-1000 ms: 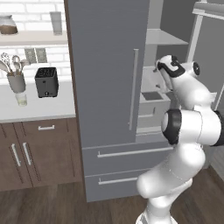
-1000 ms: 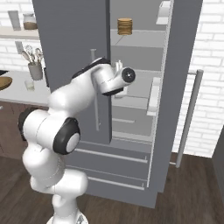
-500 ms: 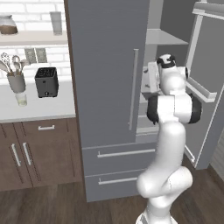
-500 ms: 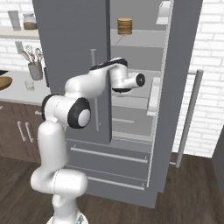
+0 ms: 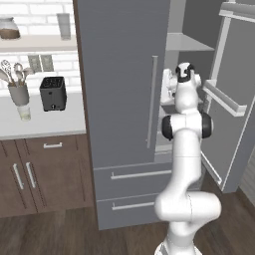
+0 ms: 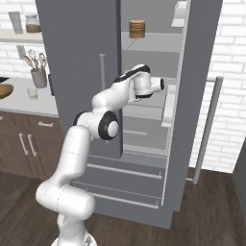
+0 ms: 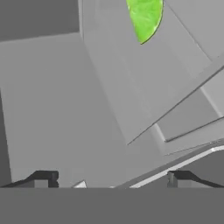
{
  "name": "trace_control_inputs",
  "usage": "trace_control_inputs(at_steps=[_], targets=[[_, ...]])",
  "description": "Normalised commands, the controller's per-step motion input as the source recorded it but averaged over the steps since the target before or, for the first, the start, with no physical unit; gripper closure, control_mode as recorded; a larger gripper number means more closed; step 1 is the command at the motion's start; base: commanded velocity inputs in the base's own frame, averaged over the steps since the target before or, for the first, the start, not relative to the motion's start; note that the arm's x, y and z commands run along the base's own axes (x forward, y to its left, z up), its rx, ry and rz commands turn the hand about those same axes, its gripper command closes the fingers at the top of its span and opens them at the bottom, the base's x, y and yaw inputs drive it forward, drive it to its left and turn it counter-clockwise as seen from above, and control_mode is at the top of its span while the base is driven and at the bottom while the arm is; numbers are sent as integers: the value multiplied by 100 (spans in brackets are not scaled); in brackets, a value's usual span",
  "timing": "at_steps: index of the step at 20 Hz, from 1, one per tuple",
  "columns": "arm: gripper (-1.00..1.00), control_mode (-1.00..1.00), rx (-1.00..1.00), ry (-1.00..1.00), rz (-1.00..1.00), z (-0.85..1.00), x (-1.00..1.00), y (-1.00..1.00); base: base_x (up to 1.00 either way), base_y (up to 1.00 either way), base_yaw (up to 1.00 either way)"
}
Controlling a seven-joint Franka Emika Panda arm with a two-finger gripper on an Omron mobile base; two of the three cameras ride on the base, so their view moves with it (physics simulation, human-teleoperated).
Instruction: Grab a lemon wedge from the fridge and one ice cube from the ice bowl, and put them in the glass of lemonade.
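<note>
Since half a second ago my arm has straightened more upright and my wrist has swung deeper into the open right half of the fridge (image 5: 119, 99); base and scene are unchanged.

Left base view, left to right: lidded jar (image 5: 9, 27) with brown contents and grey tumbler (image 5: 63, 26) on the shelf at upper left. Below them on the counter (image 5: 45, 122) sit a grey utensil cup (image 5: 19, 93) with the glass of lemonade (image 5: 24, 112) just in front of it, then a black toaster (image 5: 53, 93). Brown cabinets (image 5: 45, 174) lower left. Fridge's left door is closed, with a thin silver handle (image 5: 151, 102), two drawers below. My arm rises lower right, hand reaching into the fridge interior at centre right. Open right door (image 5: 234, 99) stands at the far right.

Right base view, left to right: ice bowl (image 6: 5, 90) at the left edge, cut by the frame; glass of lemonade (image 6: 32, 93) beside the utensil cup (image 6: 38, 77). My gripper (image 6: 162, 85) points right into the fridge at mid height. A brown stacked item (image 6: 137, 29) sits on the top shelf. Can't tell the ice cube.

Hand view: fingertips (image 7: 43, 177) stand wide apart at the bottom, nothing between them, released. Grey fridge panels ahead. A yellow-green lemon wedge (image 7: 145, 17) is at top centre-right, cut by the frame edge, well apart from my fingers.
</note>
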Motion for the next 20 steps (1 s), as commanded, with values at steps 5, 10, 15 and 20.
trace_control_inputs(at_steps=[5,10,15,20], targets=[[-100,-100,-12,-1,32,8,-76,97,0,0,0],[-100,-100,-7,-27,3,4,-100,56,0,0,0],[-100,-100,-16,-38,0,0,-100,84,0,0,0],[-100,-100,-22,-41,0,0,-100,99,0,0,0]])
